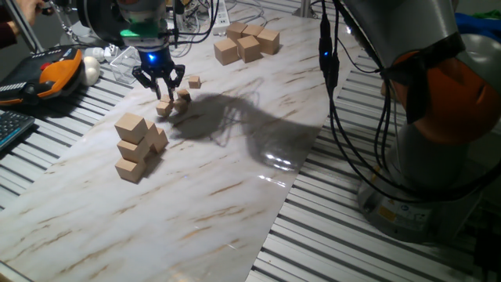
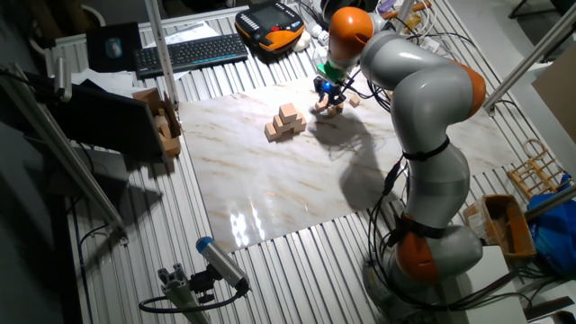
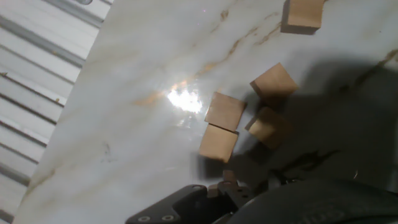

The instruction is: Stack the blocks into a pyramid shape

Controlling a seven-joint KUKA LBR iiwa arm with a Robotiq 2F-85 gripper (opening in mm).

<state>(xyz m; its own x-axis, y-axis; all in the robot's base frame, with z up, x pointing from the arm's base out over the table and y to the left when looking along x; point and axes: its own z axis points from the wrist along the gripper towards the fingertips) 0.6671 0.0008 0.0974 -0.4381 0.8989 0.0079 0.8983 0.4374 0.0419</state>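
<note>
Several tiny tan blocks lie loose on the marble board. In the hand view, one block [image 3: 303, 14] lies apart at the top. Another block [image 3: 273, 81] sits below it, and three more [image 3: 226, 111] cluster close together. In one fixed view the blocks [image 1: 182, 95] lie at the far left of the board, with one block [image 1: 194, 81] slightly apart. My gripper [image 1: 162, 88] hovers just above the cluster, its fingers part closed, perhaps holding a tiny block. In the other fixed view my gripper [image 2: 327, 93] hangs over the same spot. Some medium cubes rest on others.
A pile of medium tan cubes [image 1: 137, 145] stands just in front of the tiny blocks. Large tan cubes [image 1: 246, 43] sit at the board's far end. An orange pendant [image 1: 59, 66] and clutter lie left of the board. The arm's base [image 1: 438, 157] stands to the right.
</note>
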